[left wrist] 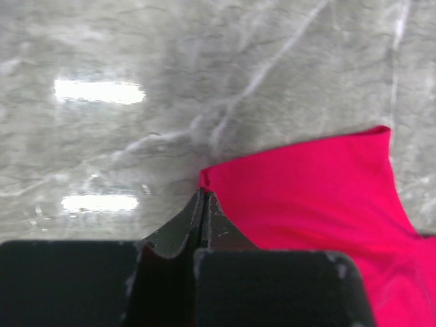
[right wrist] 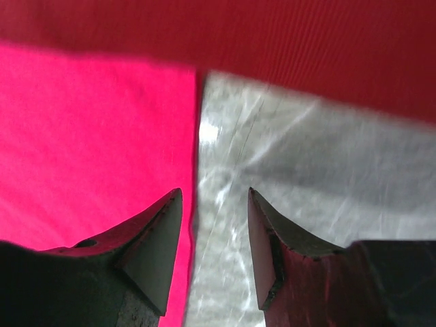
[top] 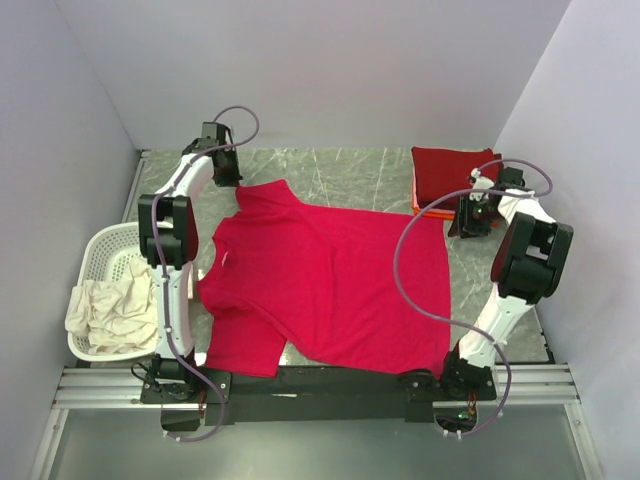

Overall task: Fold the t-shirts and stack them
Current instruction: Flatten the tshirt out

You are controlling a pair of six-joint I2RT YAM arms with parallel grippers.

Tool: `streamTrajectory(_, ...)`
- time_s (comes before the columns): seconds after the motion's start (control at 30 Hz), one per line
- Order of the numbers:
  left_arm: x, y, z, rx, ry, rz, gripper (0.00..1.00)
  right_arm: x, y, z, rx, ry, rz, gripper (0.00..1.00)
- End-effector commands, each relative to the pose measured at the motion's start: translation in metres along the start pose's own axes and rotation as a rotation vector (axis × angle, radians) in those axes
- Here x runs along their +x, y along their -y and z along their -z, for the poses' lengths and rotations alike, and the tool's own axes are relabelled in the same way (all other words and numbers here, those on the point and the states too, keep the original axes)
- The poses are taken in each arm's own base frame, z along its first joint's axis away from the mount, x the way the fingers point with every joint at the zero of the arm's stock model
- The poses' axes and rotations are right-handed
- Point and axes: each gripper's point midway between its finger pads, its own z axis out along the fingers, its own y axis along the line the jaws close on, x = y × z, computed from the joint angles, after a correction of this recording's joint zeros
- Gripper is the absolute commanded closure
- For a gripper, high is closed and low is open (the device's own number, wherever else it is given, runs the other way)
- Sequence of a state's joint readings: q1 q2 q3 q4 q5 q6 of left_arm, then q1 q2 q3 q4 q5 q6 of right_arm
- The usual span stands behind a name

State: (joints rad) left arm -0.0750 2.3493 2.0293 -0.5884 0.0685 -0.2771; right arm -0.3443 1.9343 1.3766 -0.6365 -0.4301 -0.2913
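Note:
A large crimson t-shirt [top: 330,280] lies spread flat across the middle of the table. My left gripper [top: 228,178] is at the tip of its far left sleeve. In the left wrist view the jaws are shut [left wrist: 203,196], with the sleeve's corner [left wrist: 306,197] running into their tips. My right gripper [top: 470,222] is open at the shirt's far right corner. In the right wrist view [right wrist: 214,204] one finger is over the crimson cloth [right wrist: 88,136] and the other over bare table. A folded dark maroon t-shirt [top: 452,172] rests on an orange one [top: 428,211].
A white slotted basket [top: 100,245] stands at the left edge and holds a crumpled cream-white t-shirt [top: 112,305]. The maroon stack fills the top of the right wrist view [right wrist: 306,48], close ahead of the right gripper. Walls close in the table on three sides.

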Motion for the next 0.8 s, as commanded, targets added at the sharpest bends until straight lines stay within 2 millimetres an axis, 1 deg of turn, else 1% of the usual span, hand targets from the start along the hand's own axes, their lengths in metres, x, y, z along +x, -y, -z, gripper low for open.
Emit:
streamTrajectory(0.0,-0.023,0.021,0.018,0.067,0.058,-0.006,1.0,-0.027,-0.006,-0.001,-0.018,0.039,0.024,0.5)
streamTrajectory(0.13,-0.022,0.022,0.019,0.074,0.055,-0.008,1.0,-0.038,-0.011,-0.011,-0.013,0.048,0.034,0.49)
streamTrajectory(0.17,-0.021,0.022,0.019,0.078,0.051,-0.008,1.0,-0.042,-0.009,-0.016,-0.003,0.048,0.036,0.5)
streamTrajectory(0.23,-0.021,0.022,0.019,0.077,0.049,-0.009,1.0,-0.044,-0.013,-0.021,0.0,0.043,0.046,0.49)
streamTrajectory(0.3,-0.02,0.023,0.018,0.078,0.049,-0.012,1.0,-0.042,-0.012,-0.027,0.017,0.033,0.054,0.49)
streamTrajectory(0.33,-0.02,0.022,0.018,0.076,0.048,-0.013,1.0,-0.042,-0.016,-0.03,0.022,0.031,0.066,0.5)
streamTrajectory(0.4,-0.019,0.024,0.018,0.081,0.045,-0.014,1.0,-0.041,-0.014,-0.034,0.051,0.026,0.083,0.5)
streamTrajectory(0.47,-0.019,0.023,0.017,0.081,0.043,-0.013,1.0,-0.041,-0.018,-0.038,0.06,0.017,0.099,0.5)
streamTrajectory(0.53,-0.019,0.023,0.017,0.08,0.044,-0.014,1.0,-0.045,-0.013,-0.038,0.11,0.029,0.106,0.5)
streamTrajectory(0.63,-0.018,0.023,0.017,0.082,0.04,-0.014,1.0,-0.047,-0.015,-0.04,0.139,0.028,0.129,0.5)
streamTrajectory(0.7,-0.018,0.023,0.017,0.081,0.04,-0.016,1.0,-0.046,-0.018,-0.043,0.14,0.015,0.142,0.52)
streamTrajectory(0.77,-0.017,0.022,0.017,0.079,0.039,-0.017,1.0,-0.044,-0.018,-0.046,0.144,0.0,0.145,0.56)
